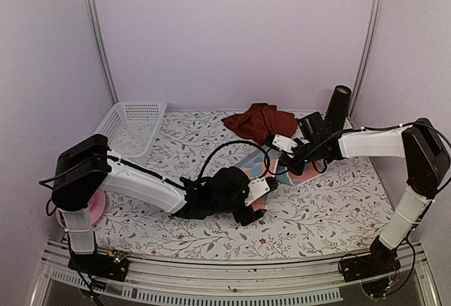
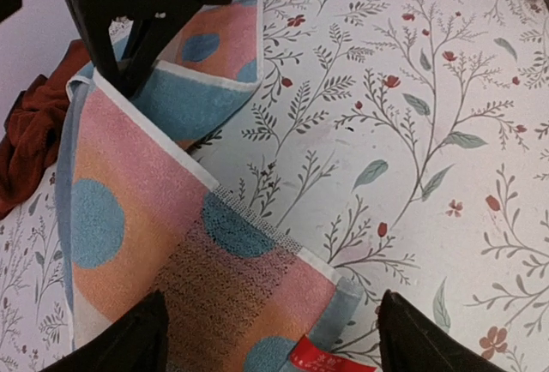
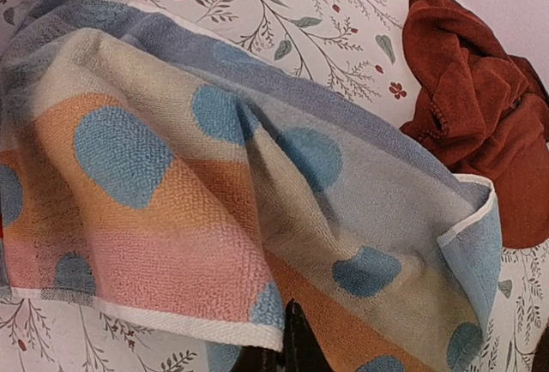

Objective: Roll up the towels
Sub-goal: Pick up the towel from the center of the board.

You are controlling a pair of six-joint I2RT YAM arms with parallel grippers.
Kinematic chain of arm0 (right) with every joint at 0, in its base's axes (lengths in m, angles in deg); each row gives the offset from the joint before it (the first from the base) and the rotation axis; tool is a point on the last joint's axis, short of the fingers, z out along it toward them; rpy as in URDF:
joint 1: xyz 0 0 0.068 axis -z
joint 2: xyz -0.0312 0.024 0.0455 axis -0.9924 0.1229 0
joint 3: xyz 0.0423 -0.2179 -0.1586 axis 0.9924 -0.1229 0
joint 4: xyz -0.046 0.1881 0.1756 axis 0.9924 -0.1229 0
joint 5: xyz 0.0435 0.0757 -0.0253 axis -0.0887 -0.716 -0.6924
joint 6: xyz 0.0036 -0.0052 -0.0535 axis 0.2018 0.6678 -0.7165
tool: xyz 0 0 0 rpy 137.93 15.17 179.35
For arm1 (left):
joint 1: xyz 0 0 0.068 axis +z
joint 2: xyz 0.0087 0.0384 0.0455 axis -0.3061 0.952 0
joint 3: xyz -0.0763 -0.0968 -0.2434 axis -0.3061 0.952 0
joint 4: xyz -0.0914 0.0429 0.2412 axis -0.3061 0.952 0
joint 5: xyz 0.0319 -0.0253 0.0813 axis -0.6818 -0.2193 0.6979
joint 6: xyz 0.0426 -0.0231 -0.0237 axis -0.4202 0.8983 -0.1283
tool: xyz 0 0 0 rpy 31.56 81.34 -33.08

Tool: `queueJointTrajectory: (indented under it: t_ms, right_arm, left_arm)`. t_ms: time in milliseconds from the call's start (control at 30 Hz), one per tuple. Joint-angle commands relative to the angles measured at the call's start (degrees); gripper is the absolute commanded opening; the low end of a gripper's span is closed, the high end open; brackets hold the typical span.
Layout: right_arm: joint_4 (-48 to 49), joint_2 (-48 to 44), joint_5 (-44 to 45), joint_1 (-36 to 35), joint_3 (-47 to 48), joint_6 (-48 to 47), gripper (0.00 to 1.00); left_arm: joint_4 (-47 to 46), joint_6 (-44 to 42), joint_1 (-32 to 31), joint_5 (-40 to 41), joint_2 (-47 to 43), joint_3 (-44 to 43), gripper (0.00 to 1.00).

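Observation:
The pastel towel (image 1: 296, 170), pink, orange and light blue with blue dots, lies in the middle of the table between both grippers. Its near corner, with the red tag (image 2: 330, 357), sits flat between the wide-apart fingers of my open left gripper (image 2: 270, 325), which holds nothing. My right gripper (image 3: 296, 342) is shut on a far edge of the pastel towel (image 3: 214, 192) and lifts it, so the cloth drapes in folds. In the left wrist view the right gripper (image 2: 141, 21) stands over that raised corner. The dark red towel (image 1: 259, 121) lies crumpled behind, untouched.
A white plastic basket (image 1: 132, 126) stands at the back left of the flowered tablecloth (image 1: 331, 207). A pink round object (image 1: 96, 206) sits by the left arm's base. The dark red towel (image 3: 480, 106) lies just behind the lifted cloth.

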Motion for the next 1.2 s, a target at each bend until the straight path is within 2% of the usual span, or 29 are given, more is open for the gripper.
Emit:
queueJointTrajectory:
  t_ms: [0, 167, 333, 500, 667, 933, 1067, 1167]
  right_arm:
    - [-0.4, 1.4, 1.9, 0.7, 1.6, 2.0, 0.03]
    - [-0.4, 1.5, 1.9, 1.0, 1.6, 2.1, 0.03]
    - [-0.5, 1.9, 2.2, 1.2, 1.6, 2.0, 0.03]
    - [-0.6, 2.4, 2.2, 1.3, 1.6, 2.0, 0.03]
    - [-0.6, 2.3, 2.3, 1.3, 1.6, 1.9, 0.03]
    - [-0.7, 2.5, 1.9, 1.3, 1.5, 1.7, 0.03]
    - [-0.8, 2.6, 1.8, 1.3, 1.6, 1.6, 0.03]
    - [-0.9, 2.7, 1.7, 1.3, 1.5, 1.5, 0.03]
  left_arm:
    - [3.0, -1.8, -0.7, -0.4, 1.3, -2.1, 0.83]
    - [5.9, -2.0, -0.7, -2.2, 5.4, -4.2, 0.78]
    - [7.5, -3.3, -0.7, -6.3, 5.9, -4.4, 0.73]
    - [8.3, -4.6, -0.6, -7.1, 6.5, -5.0, 0.73]
    - [8.6, -5.5, -0.5, -8.3, 8.0, -6.8, 0.68]
    - [10.1, -6.9, -0.2, -9.2, 10.8, -10.0, 0.54]
    - [10.6, -6.5, 0.4, -9.7, 11.3, -10.6, 0.4]
    - [10.8, -6.1, 0.6, -10.0, 11.6, -10.6, 0.39]
